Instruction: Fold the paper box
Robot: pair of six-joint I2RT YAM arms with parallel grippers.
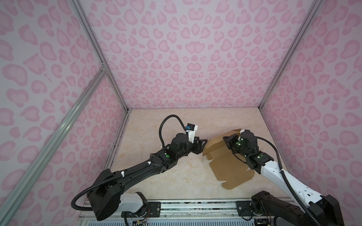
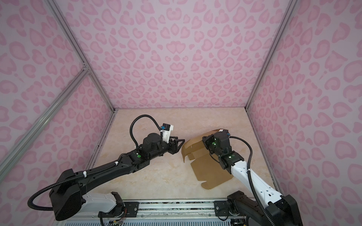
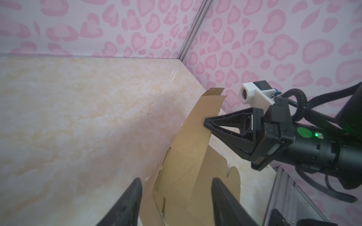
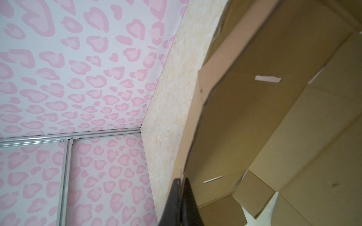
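Here, the paper box [image 1: 225, 168] lies half-folded right of centre on the marbled table [image 1: 166, 176], one panel standing, a flat flap toward the front. The right gripper [image 3: 205, 124] pinches the standing panel's edge; the left gripper [image 1: 203, 144], jaws apart, hovers just beside the box's left edge. Open tabletop stretches leftward and behind.

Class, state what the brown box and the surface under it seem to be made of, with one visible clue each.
Paper box: matte brown cardboard, apparently uncoated; creases and die-cut slits show. Tabletop: beige marble-look surface with slight sheen; stone or printed laminate, cannot tell.
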